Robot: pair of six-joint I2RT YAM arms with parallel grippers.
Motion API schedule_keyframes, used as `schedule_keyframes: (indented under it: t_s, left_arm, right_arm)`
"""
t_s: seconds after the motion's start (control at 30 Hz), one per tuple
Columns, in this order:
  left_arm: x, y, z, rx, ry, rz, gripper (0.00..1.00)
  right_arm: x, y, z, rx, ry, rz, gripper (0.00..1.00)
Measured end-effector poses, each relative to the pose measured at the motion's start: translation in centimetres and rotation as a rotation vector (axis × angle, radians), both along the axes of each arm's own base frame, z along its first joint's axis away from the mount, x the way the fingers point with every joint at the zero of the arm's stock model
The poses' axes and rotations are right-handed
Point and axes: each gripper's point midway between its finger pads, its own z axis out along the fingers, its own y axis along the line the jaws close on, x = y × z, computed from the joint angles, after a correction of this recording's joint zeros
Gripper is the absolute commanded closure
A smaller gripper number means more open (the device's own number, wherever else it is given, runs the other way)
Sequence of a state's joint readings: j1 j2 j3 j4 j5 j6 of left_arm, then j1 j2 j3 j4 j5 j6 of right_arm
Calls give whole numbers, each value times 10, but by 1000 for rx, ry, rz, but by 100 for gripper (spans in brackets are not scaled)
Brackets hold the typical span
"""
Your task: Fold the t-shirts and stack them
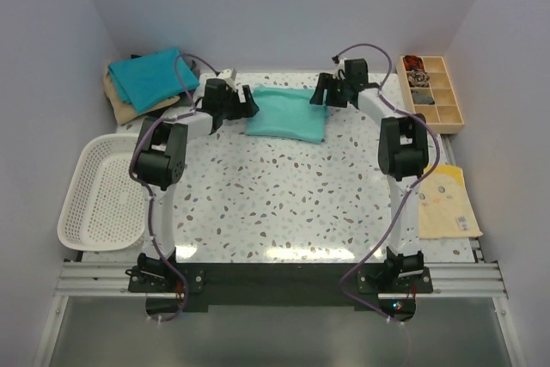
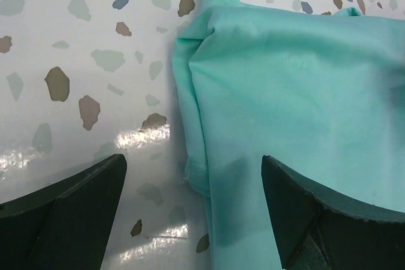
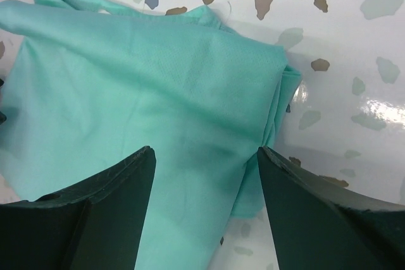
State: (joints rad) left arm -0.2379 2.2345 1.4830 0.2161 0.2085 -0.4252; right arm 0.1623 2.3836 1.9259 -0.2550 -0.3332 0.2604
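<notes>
Flanking the folded green shirt (image 1: 286,114) at twelve o'clock on the table (image 1: 284,195), left gripper (image 2: 193,175) and right gripper (image 3: 205,156) gape empty; stacking it on the teal shirt (image 1: 153,77) at ten o'clock likely needs both ends pinched.

The table (image 1: 275,186) is glossy and smooth, a speckled stone-look top that throws back glare. On it at 12 o'clock lies the green shirt (image 1: 288,113), soft matt cloth with a fine weave (creased at its folded edges). At 10 o'clock the teal shirt (image 1: 153,76) is matt cloth as well, as is the tan shirt (image 1: 120,107) beneath it. The basket (image 1: 73,204) at 9 o'clock is white plastic mesh. The tray (image 1: 455,115) at 2 o'clock looks like pale wood. The sheets (image 1: 445,204) at 4 o'clock look like matt paper. The rail (image 1: 94,279) at 6 o'clock is dull metal. The left gripper (image 2: 193,165) has fingers (image 2: 63,216) of dark matt plastic.
</notes>
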Motion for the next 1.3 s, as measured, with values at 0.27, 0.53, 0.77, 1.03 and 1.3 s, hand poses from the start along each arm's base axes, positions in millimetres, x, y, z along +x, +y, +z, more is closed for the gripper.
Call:
schedule_keyframes:
  t_s: [0.27,0.53,0.77,1.03,1.3]
  left_arm:
    - [-6,5,10,4,-10,8,6]
    - [-13,-9,3,-42,7,-67,8]
    - [-13,-22,1,-92,-17,-134,9]
    - [-15,-34,2,-153,-30,-186,24]
    - [-37,-38,-8,-183,-18,-183,47]
  right_arm:
    - [-2,-5,45,2,-69,2,29]
    - [-23,-8,22,-4,0,-3,29]
    - [-30,-8,5,-4,39,-6,29]
    - [-28,2,-13,55,60,30,33]
    - [-36,13,-20,135,83,70,71]
